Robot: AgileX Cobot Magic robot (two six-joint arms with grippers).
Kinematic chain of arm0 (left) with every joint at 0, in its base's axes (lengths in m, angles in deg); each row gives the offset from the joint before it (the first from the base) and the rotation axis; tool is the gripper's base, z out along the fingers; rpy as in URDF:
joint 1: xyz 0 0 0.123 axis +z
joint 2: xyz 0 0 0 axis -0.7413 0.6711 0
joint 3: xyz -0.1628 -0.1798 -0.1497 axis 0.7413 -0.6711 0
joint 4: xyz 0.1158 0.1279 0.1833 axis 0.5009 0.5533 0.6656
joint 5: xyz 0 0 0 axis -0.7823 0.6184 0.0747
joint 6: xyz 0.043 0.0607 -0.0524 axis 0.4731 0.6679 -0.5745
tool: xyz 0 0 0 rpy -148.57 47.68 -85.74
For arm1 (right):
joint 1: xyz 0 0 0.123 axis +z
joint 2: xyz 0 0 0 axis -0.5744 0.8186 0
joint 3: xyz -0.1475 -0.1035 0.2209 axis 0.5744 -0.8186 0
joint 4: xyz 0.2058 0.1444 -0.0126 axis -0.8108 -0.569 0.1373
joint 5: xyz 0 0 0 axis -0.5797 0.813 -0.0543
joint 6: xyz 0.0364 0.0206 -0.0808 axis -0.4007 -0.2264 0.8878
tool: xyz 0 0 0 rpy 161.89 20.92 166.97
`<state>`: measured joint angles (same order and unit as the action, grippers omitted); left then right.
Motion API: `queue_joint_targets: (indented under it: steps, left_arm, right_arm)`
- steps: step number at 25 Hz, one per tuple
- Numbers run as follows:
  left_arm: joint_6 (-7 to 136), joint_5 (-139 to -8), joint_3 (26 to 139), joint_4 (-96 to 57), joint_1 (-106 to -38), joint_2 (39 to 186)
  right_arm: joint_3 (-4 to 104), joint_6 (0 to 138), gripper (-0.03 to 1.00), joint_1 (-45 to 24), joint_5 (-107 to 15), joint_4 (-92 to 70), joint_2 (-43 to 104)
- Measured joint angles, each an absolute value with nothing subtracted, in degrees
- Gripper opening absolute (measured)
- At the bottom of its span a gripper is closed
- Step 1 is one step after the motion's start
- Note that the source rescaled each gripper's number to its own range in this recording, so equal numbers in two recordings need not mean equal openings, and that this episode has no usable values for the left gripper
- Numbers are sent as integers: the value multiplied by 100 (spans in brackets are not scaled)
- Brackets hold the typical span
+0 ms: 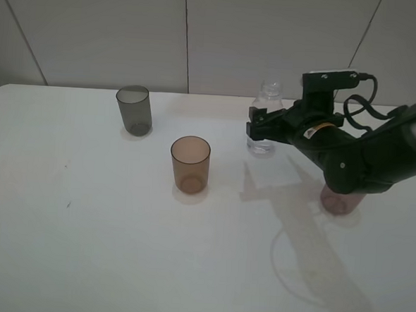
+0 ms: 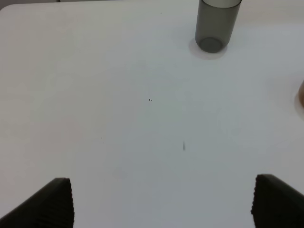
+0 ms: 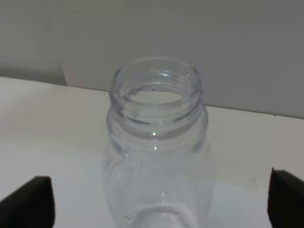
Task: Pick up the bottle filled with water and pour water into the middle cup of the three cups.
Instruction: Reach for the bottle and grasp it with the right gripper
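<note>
A small clear colourless plastic bottle [image 1: 265, 124] stands upright on the white table [image 1: 82, 247] near its far edge, right of the middle. Its long axis is vertical and its open threaded neck points straight up, with no cap on it. The right gripper [image 1: 256, 126] is level with the bottle's body; in the right wrist view the bottle [image 3: 156, 142] sits between the two black fingertips [image 3: 28, 202] of the right gripper [image 3: 161, 209], which are spread wide on either side and apart from the plastic, so nothing is grasped. A translucent amber-brown plastic tumbler [image 1: 190, 164] stands upright nearer the middle of the table, well apart from the bottle. A smoky grey tumbler [image 1: 134, 110] stands upright toward the far left. A pinkish-mauve tumbler [image 1: 341, 201] shows only partly beneath the right arm, toward the right edge. The left gripper [image 2: 164, 204] hangs over bare table with its fingers wide apart and holds nothing.
</note>
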<state>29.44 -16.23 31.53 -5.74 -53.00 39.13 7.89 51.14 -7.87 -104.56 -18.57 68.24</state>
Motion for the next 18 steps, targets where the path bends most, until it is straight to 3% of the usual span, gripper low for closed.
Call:
queue_joint_targets:
  steps: [18]
  left_arm:
    - [2944,-1623,3153,-574,-5300,3913]
  right_arm:
    - [1258,4950,91,-787,-10862,-1718,7465]
